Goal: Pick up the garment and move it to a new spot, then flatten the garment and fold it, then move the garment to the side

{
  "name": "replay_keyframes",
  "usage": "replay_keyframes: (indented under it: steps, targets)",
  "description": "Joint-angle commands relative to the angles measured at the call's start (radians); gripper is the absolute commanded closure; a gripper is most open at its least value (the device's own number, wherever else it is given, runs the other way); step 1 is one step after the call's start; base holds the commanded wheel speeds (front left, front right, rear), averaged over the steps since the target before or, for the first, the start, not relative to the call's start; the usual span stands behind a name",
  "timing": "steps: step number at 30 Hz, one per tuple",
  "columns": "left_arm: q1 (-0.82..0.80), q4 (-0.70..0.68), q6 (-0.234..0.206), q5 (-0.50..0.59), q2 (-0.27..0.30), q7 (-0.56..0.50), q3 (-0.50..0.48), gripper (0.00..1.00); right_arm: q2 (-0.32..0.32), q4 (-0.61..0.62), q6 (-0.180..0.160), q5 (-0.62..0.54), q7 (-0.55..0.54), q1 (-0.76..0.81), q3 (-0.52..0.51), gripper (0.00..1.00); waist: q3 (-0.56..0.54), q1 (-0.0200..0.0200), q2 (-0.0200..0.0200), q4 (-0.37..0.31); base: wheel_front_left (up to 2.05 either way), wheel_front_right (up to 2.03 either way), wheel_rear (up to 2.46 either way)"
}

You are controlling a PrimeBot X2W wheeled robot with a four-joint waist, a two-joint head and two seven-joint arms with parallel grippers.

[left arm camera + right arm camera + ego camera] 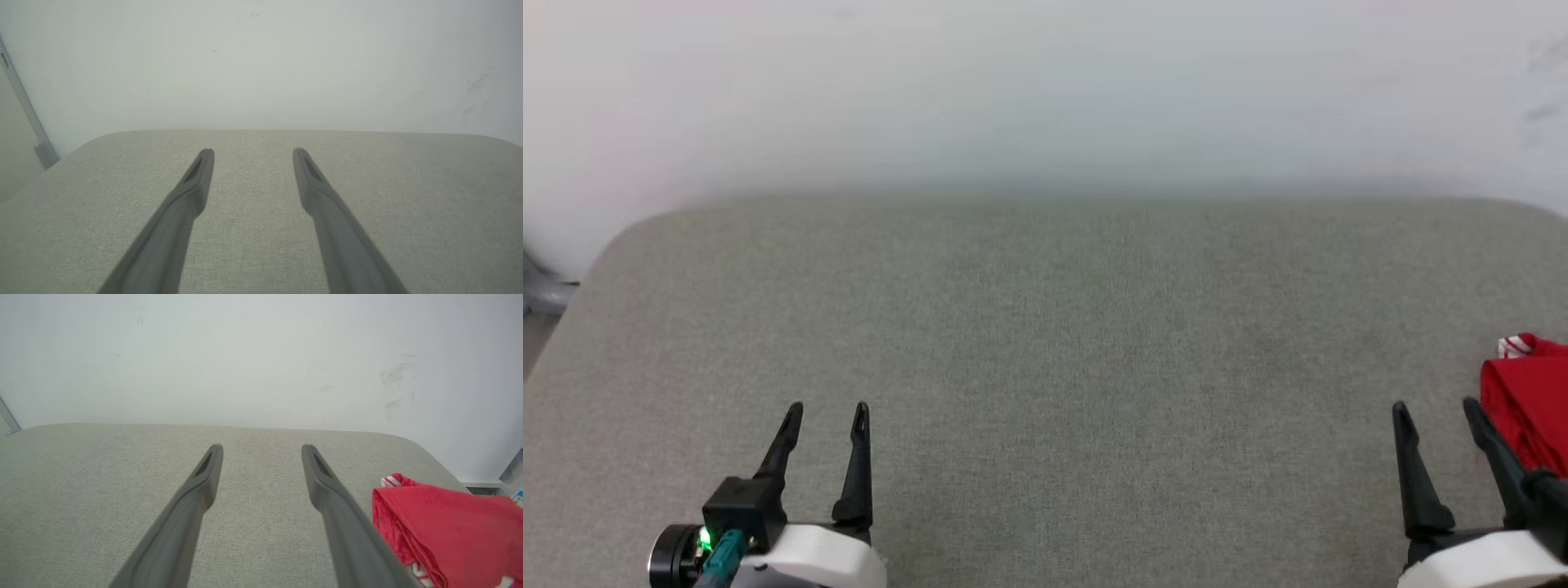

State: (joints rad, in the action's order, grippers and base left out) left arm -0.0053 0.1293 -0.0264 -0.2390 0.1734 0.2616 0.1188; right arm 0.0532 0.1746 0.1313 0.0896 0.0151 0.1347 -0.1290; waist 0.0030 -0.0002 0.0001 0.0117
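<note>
Both arms low at the near edge of the grey fabric surface (1045,343), fingers pointing toward the pale wall (1045,82). The left gripper (829,406) sits at the lower left, its two dark fingers spread apart with bare cloth between them, nothing held. The right gripper (1434,403) at the lower right matches it: jaws wide, empty.

And there's the garment (1531,408) – a red bundle lying in layered folds at the far right of the surface, cut off by the head view's edge, with a scrap of red-and-white striped trim (1515,347) at its far corner. It lies just beside the right gripper's outer finger (347,522) (whether the two touch, I can't tell). From the right wrist, the red folds lie right of that finger – more striped trim peeks out at the bottom.
</note>
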Motion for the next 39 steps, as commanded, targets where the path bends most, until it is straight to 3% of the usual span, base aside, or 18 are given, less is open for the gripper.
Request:
replay_keyframes:
  steps: [1, 31, 32, 35, 39]
  targets:
    - [0.013, -0.001, 0.006, 0.006, 0.001, 0.004, -0.003, 0.00, -0.004, 0.009, -0.001, 0.013, -0.002, 0.020, -0.003, 0.00, -0.013, 0.0002, -0.0001, -0.001, 0.00, 0.00, 0.00]
    - [0.025, 0.046, 0.061, 0.020, -0.026, 0.004, -0.022, 0.00, -0.005, 0.053, -0.001, 0.015, -0.008, 0.070, 0.007, 0.00, -0.031, 0.0002, -0.0001, -0.008, 0.00, 0.00, 0.00]
    - [0.038, 0.048, 0.059, 0.020, -0.025, 0.000, -0.023, 1.00, 0.000, 0.049, 0.000, 0.008, -0.015, 0.070, 0.009, 1.00, -0.030, 0.0003, -0.0001, -0.008, 0.00, 0.00, 0.00]
    - [0.051, 0.077, 0.059, 0.017, -0.029, -0.005, -0.022, 1.00, -0.001, 0.019, 0.000, 0.008, -0.016, 0.072, 0.012, 1.00, -0.030, 0.0003, -0.0001, -0.008, 0.00, 0.00, 0.00]
    - [0.037, 0.084, 0.065, -0.060, -0.035, -0.030, -0.039, 1.00, 0.002, 0.000, 0.000, 0.097, -0.016, 0.059, 0.018, 1.00, -0.029, 0.0003, -0.0001, -0.008, 0.00, 0.00, 0.00]
